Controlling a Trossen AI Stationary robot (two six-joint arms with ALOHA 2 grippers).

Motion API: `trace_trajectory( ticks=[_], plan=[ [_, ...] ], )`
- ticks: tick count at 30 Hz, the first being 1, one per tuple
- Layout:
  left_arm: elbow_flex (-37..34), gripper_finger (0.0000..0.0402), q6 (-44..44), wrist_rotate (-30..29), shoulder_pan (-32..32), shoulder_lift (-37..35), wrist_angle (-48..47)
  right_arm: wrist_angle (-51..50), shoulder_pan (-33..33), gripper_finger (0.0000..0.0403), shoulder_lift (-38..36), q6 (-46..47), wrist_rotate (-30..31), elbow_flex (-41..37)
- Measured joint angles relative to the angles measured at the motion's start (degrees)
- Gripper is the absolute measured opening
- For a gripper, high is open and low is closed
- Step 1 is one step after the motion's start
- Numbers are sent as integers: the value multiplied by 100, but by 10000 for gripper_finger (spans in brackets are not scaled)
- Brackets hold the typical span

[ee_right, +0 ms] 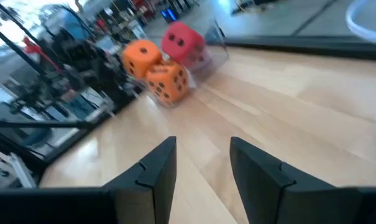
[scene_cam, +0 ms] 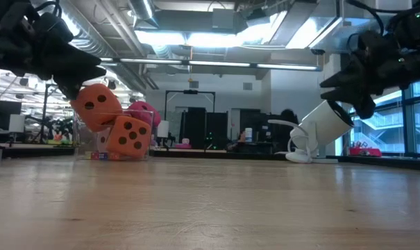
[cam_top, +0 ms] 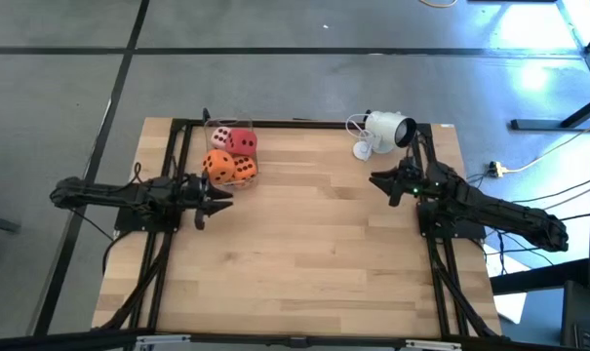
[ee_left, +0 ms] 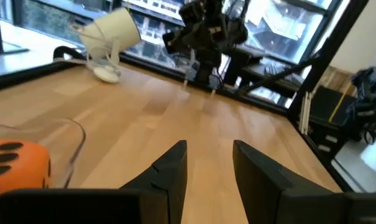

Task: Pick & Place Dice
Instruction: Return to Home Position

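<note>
Four dice heaped in the transparent bin, upper left of centre in the high view: pale pink die, red die, two orange dice. My left hand hovers just below the bin, fingers parted, empty. Right hand is well apart across the tabletop, also parted and empty. Left is nearer; I judge its retreat must clear the bin.

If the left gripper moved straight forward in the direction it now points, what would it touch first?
Ahead of the left gripper the way looks free over the bare table. The first thing in line seems to be the right gripper on the far side, though depth is unclear.
</note>
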Motion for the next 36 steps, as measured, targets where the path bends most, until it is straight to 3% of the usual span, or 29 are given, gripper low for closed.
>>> trace_trajectory(
  ticks=[22,29,36],
  plan=[
    [-17,120,95,97,-13,257,-38,-736,2,151,13,-126,-128,0],
    [-22,123,895,95,-13,255,-36,-812,2,151,13,-2541,-720,2],
    [-24,121,897,93,-13,255,-34,-457,2,151,13,-3327,-730,0]
  ],
)
